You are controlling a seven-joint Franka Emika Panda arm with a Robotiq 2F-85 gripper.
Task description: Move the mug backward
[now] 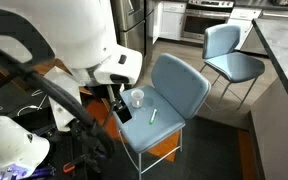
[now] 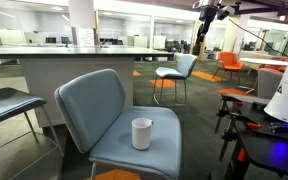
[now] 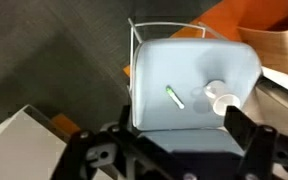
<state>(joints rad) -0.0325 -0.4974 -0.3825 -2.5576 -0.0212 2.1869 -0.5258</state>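
Note:
The mug is a small whitish cup standing upright on the seat of a blue-grey chair. It shows in both exterior views and in the wrist view, where it lies near the seat's right side. A thin green pen-like stick lies on the seat beside it, apart from it. My gripper hangs well above the chair with its dark fingers spread wide and nothing between them. In an exterior view it shows as a black piece next to the seat's edge.
A second blue chair stands further back, and another chair seat is beside the first. A grey counter runs along one side. A wooden surface and the white robot base are close by.

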